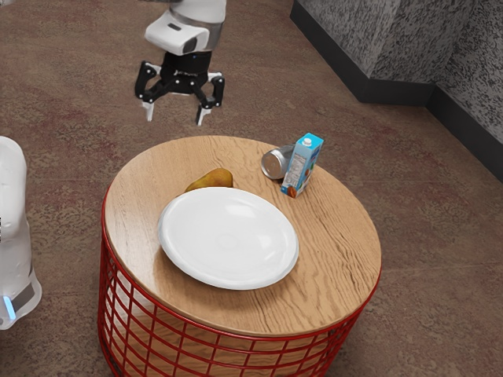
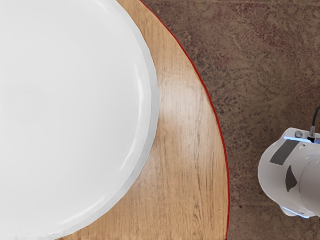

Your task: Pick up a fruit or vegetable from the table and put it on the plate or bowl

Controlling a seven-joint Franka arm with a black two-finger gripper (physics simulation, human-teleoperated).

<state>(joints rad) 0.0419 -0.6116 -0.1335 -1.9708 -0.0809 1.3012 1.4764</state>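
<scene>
I read the gripper (image 1: 174,111) in the upper left of the exterior view, hanging in the air above the far edge of the round wooden table (image 1: 334,251) and touching nothing. Its jaws stand wide apart with nothing between them. The pear (image 1: 210,180), brownish yellow, lies on the tabletop in the centre of the frame, below the gripper and slightly toward the exterior view's right of it. It sits against the far rim of the white plate (image 1: 228,236); I cannot tell whether the two touch. The plate is bare and occupies the middle of the table. A silver can (image 1: 275,162) lies on its side right of centre, just beside an upright blue and white carton (image 1: 303,163); both stand well apart from the pear. The tabletop rests on a red wire basket frame (image 1: 157,334). The arm's white base (image 1: 12,236) stands at the left edge of the frame. In the wrist view, the plate (image 2: 65,115) lies on the tabletop (image 2: 187,165), with the arm's base (image 2: 292,177) on the brown floor (image 2: 250,60) beyond the table's red rim.
</scene>
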